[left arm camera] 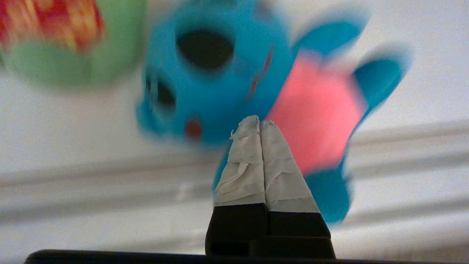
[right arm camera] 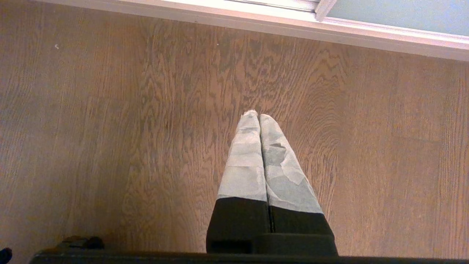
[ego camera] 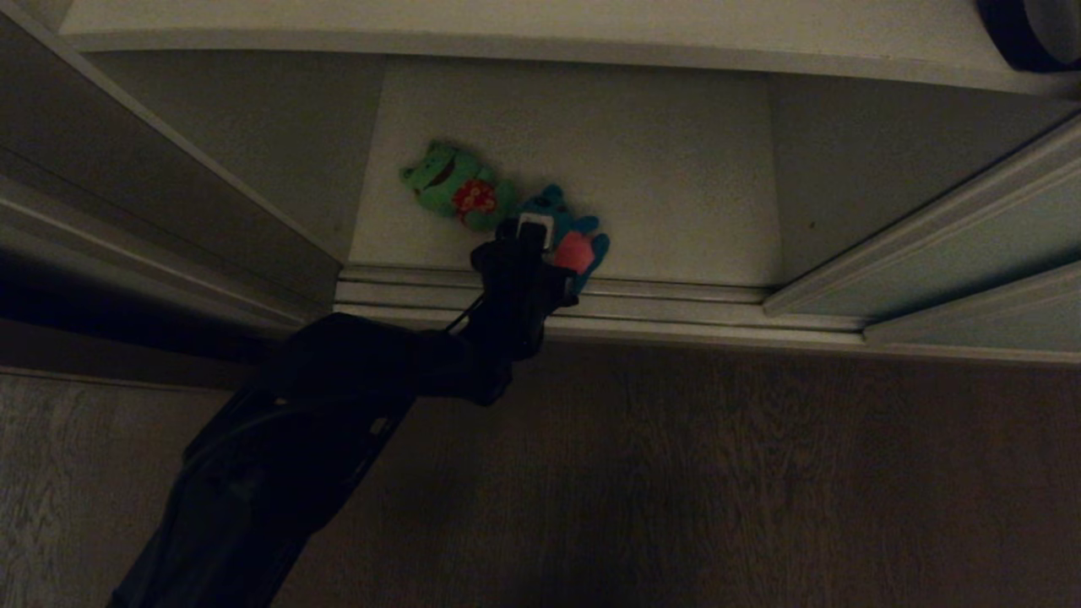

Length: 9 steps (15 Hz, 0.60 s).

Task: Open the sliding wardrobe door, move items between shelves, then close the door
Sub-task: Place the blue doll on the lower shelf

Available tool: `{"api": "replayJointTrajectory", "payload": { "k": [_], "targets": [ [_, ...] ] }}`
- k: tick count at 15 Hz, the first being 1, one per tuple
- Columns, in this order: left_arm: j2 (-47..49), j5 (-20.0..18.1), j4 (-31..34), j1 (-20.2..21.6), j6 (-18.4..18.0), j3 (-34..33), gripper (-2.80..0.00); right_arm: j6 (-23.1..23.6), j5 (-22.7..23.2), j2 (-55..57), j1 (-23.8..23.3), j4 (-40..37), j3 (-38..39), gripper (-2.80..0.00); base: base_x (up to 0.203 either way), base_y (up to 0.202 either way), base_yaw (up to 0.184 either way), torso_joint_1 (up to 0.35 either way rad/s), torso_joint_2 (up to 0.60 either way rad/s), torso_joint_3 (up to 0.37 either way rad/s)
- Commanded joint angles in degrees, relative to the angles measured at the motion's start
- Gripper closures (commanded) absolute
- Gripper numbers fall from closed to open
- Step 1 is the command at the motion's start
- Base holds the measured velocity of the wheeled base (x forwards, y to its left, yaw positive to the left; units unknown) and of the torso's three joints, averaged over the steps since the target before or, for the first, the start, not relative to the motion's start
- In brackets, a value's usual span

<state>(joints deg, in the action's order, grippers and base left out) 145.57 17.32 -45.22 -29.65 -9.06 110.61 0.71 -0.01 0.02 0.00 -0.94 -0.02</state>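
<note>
My right pincer [right arm camera: 259,118] is hanging parked over the brown wood-grain floor [right arm camera: 110,128], its taped fingers pressed together on nothing, since this step needs one arm only.

My left pincer [left arm camera: 260,123] is reaching over the ribbed pale metal floor track [ego camera: 642,295] into the wardrobe. Its white-taped fingertips [left arm camera: 247,146] are pinched fully together with nothing between them, and they are pointing at the seam between head and belly of the small blue plush toy with the pink belly [left arm camera: 227,80]. Whether the tips are touching the plush I cannot tell. I judge I will have to spread the fingers before I can grip it.

That toy is lying on its back near the front edge of the flat off-white bottom shelf [ego camera: 676,169], within easy reach. Just beyond it, touching or nearly so, is lying the green plush frog with a red flowered patch [ego camera: 456,190].

Farther right, the grey-green sliding wardrobe door with its thin pale frame [ego camera: 971,245] is standing slid aside, leaving the opening free. An upper off-white shelf board [ego camera: 507,29] is crossing above, a likely destination.
</note>
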Motion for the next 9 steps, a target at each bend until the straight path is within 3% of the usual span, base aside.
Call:
{"api": "replayJointTrajectory", "payload": {
  "k": [1, 2, 9],
  "targets": [
    [-1.9, 0.6, 10.4, 0.1, 3.1, 0.4, 0.0, 0.0, 0.0, 0.0, 0.0, 0.0, 0.0, 0.0, 0.0, 0.0, 0.0, 0.0, 0.0, 0.0],
    [-1.6, 0.3, 11.5, 0.1, 5.4, 0.4, 0.0, 0.0, 0.0, 0.0, 0.0, 0.0, -0.1, 0.0, 0.0, 0.0, 0.0, 0.0, 0.0, 0.0],
    [-0.3, -3.2, 13.1, 0.6, 7.4, 0.4, 0.0, 0.0, 0.0, -0.1, 0.0, 0.0, 0.0, 0.0, 0.0, 0.0, 0.0, 0.0, 0.0, 0.0]
  ]
}}
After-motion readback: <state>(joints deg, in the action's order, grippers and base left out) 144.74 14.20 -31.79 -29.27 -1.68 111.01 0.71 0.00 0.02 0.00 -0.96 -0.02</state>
